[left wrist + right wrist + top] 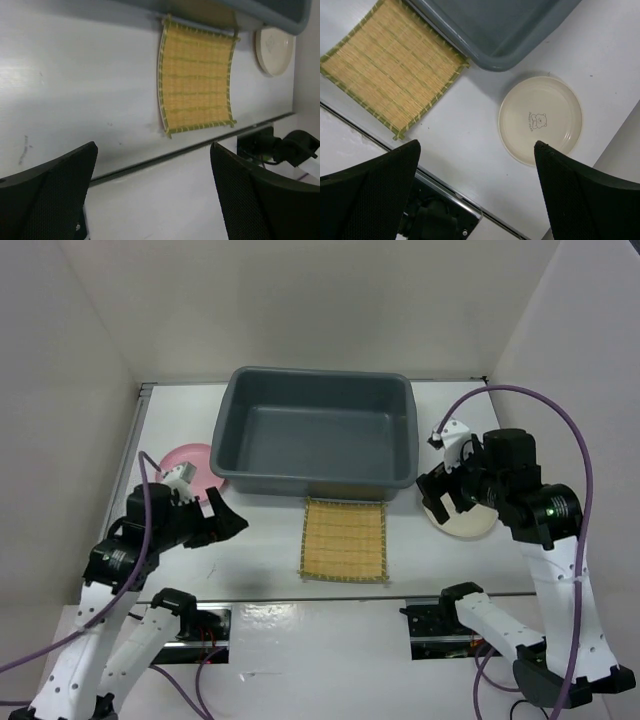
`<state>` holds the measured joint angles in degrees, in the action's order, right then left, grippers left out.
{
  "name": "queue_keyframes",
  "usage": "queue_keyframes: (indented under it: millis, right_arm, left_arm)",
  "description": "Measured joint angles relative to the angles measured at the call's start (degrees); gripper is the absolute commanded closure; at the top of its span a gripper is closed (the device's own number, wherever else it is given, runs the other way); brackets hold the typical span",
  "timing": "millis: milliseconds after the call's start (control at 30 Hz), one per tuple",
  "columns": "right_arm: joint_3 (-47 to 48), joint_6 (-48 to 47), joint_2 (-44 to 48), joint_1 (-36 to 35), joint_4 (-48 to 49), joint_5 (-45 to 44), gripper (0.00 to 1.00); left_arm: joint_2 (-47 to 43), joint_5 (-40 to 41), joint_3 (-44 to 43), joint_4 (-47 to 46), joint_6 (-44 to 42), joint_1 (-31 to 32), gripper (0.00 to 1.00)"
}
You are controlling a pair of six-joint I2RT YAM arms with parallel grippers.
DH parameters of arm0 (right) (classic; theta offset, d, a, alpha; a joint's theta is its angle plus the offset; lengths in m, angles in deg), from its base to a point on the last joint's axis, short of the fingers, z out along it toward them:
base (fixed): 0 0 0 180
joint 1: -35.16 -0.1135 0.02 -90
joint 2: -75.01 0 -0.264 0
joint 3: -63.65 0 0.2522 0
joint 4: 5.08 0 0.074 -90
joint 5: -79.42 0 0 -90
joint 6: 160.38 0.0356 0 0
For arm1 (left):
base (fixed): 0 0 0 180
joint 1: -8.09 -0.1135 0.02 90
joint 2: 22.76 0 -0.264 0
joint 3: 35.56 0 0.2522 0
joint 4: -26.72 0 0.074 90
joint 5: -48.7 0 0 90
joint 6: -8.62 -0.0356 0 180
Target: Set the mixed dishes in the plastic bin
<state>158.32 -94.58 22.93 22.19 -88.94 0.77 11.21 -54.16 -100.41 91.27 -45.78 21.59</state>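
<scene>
The dark grey plastic bin (318, 440) stands empty at the back centre of the table. In front of it the yellow woven mat (345, 540) lies flat. A pink plate (190, 458) rests left of the bin, partly hidden by my left arm. To the bin's right lies the cream plate (468, 527) with a bear print (540, 120). My left gripper (228, 515) hovers open over bare table, left of the mat (196, 80). My right gripper (435, 498) hangs open above the cream plate's left edge, holding nothing.
White walls close in the table on the left, back and right. A dark seam (190, 150) runs along the near edge, with the arm base mounts (440, 625) in front of it. Purple cables (540, 400) loop off both arms.
</scene>
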Motion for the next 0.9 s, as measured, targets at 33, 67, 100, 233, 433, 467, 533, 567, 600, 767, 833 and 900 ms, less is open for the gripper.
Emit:
queue_keyframes:
  millis: [33,67,100,233,433,467,533,567,600,767,833,900]
  right_arm:
    - [-0.61,-0.33,-0.37,-0.37,0.07,-0.50,0.02]
    - [-1.36,-0.44,-0.81,-0.94,0.04,-1.25,0.02]
    - [-2.08,-0.55,-1.07,-1.66,0.09,-1.81,0.02]
    - [-6.36,-1.53,-2.93,-8.09,0.15,-5.14,0.06]
    - [-4.87,-4.96,-11.34,-13.77,0.46,-8.02,0.98]
    - [-3.85,-5.31,-12.92,-14.12,0.57,-8.41,1.00]
    - [-3.10,-6.12,-15.06,-15.19,0.90,-9.14,1.00]
    - [-3.23,-6.78,-15.91,-16.26,0.79,-9.29,1.00]
    - [-3.56,-7.39,-16.52,-17.53,0.72,-9.25,1.00]
    - [-5.46,-9.20,-17.99,-22.29,0.57,-8.57,1.00]
    - [-5.49,-9.53,-19.47,-23.37,0.72,-9.33,1.00]
    - [-5.49,-9.79,-21.68,-24.76,0.94,-10.45,1.00]
  left_arm:
    - [0.17,-1.75,2.58,-2.08,1.42,0.20,0.00]
    - [0.31,-3.08,5.44,-3.78,2.84,0.61,0.00]
    - [0.61,-4.20,8.07,-4.81,4.13,1.18,0.00]
    - [6.47,-6.08,12.20,-6.40,6.54,6.01,0.00]
    - [23.56,-0.31,5.60,-9.94,6.99,19.28,0.00]
    - [25.07,0.24,4.74,-11.19,7.23,20.76,0.00]
    - [26.86,1.01,4.28,-13.62,8.22,22.56,0.00]
    - [27.65,1.22,4.42,-14.47,8.61,23.26,0.00]
    - [28.33,1.46,4.76,-15.28,9.38,23.93,0.00]
    - [29.22,2.32,8.90,-18.80,11.67,27.28,0.00]
    - [30.38,1.62,10.62,-20.55,12.48,27.52,0.00]
    - [33.66,0.52,11.61,-22.62,12.81,27.61,0.00]
